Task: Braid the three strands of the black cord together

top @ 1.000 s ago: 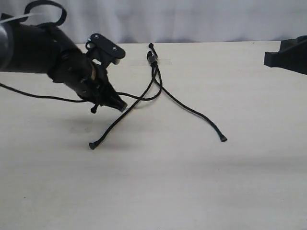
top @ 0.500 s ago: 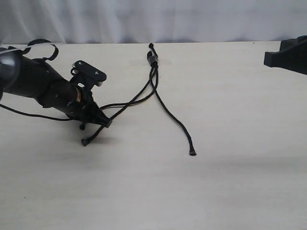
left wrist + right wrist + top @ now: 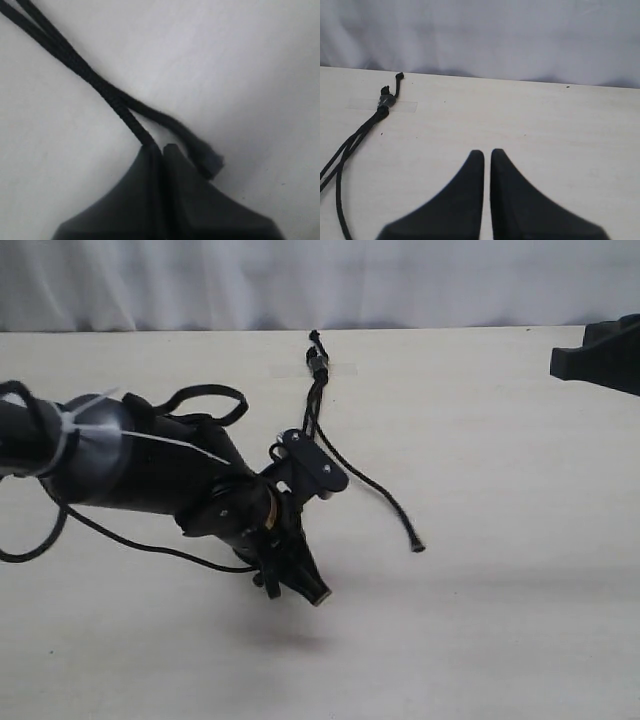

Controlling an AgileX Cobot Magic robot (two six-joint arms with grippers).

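Note:
The black cord (image 3: 318,360) has its knotted end taped near the table's far edge, also seen as the knot (image 3: 384,102) in the right wrist view. One free strand (image 3: 372,485) curves out to the right and ends in a knobbed tip (image 3: 418,546). My left gripper (image 3: 310,592) hovers low at the table's middle, shut on a second strand (image 3: 131,120) that enters between its jaws (image 3: 160,146). A third strand's knobbed tip (image 3: 212,161) lies right beside the fingers. In the exterior view the arm hides both of these strands. My right gripper (image 3: 486,152) is shut and holds nothing, well right of the cord.
A clear strip of tape (image 3: 335,369) holds the cord's knot to the table (image 3: 500,620). The left arm's glossy cables (image 3: 120,535) trail off to the left. A part of the right arm (image 3: 600,355) sits at the far right edge.
My left gripper has swung from the left side to the middle and nearer the front, keeping its strand. The free strand's tip has shifted slightly right.

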